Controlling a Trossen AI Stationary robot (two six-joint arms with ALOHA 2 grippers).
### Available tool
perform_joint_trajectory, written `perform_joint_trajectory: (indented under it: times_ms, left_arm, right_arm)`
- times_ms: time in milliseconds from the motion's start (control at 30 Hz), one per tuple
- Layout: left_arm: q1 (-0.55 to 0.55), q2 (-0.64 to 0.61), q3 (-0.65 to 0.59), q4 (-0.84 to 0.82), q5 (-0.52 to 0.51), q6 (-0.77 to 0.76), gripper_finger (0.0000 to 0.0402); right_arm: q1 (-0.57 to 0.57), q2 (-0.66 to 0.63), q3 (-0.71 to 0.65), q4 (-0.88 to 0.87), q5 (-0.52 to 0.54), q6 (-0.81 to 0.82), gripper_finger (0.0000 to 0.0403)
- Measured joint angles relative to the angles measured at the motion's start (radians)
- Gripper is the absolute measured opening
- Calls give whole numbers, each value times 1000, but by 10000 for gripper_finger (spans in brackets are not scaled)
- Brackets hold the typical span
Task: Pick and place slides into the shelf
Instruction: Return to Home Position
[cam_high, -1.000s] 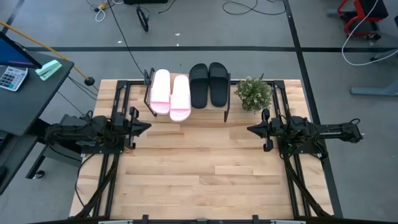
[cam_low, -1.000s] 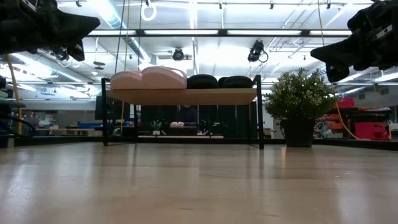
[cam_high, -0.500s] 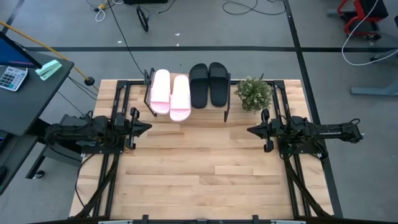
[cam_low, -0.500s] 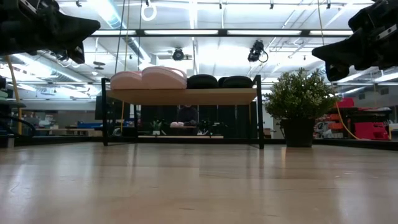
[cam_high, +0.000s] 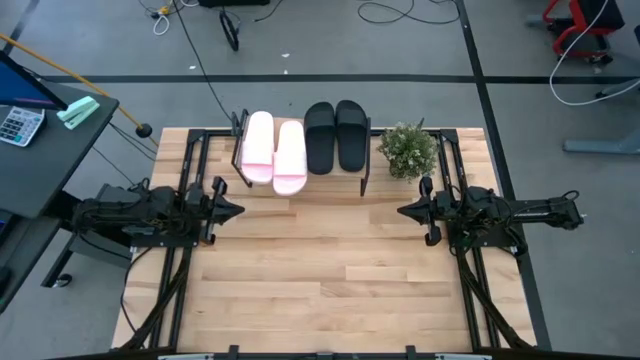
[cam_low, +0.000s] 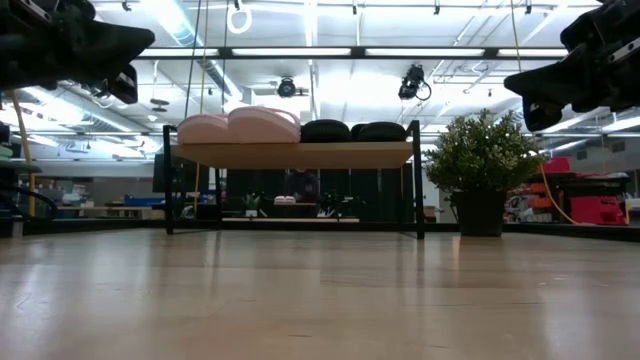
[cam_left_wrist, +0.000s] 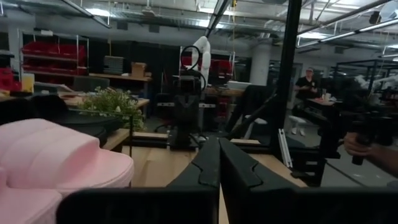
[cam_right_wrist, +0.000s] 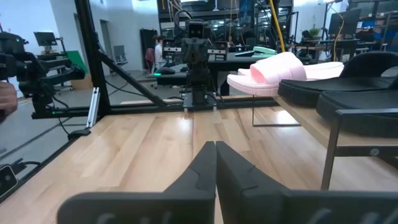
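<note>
Both pairs are on the shelf (cam_low: 300, 155), which stands at the edge of the tabletop (cam_high: 330, 270) opposite the low camera, midway between the two arms. The pink pair (cam_high: 272, 150) takes the left half and the black pair (cam_high: 335, 135) the right. All four slides lie side by side with their long axes running front to back across the plank. One pink slide sits a little nearer the front than its mate.

Your left pincer (cam_high: 238, 209) hangs above the tabletop on the left side, and your right pincer (cam_high: 401, 209) mirrors it on the right. Their tips point at each other across bare planks. Each wrist view shows its two fingers pressed together with nothing between them.

From either pincer, the shelf lies inward and toward the back, well apart from the tips. The left pincer is nearer the pink pair. The right is nearer the black pair and the potted plant (cam_high: 408, 150) just beside the shelf's right legs.

I judge the placing done, and what is left is parking the arms. That move turns on drawing each arm away along its own side, with the shelf off to one flank rather than in the path (the plant is the closest thing to the right arm, so watch that side). Neither arm should need to cross the middle.
</note>
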Motion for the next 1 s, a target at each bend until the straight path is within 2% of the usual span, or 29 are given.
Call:
perform_joint_trajectory:
  times_ms: [200, 433, 700, 1000]
  left_arm:
    - [0, 0, 0, -60, 0, -38, 26]
    - [0, 0, 0, -140, -3, -55, 5]
    - [0, 0, 0, -172, -3, -54, 42]
    - [0, 1, 0, -198, -6, -80, 55]
  right_arm:
    - [0, 0, 0, -16, 0, 36, 14]
    - [0, 0, 0, -26, 0, 37, 12]
    - [0, 0, 13, -55, 0, 36, 17]
    - [0, 0, 13, -59, 0, 34, 18]
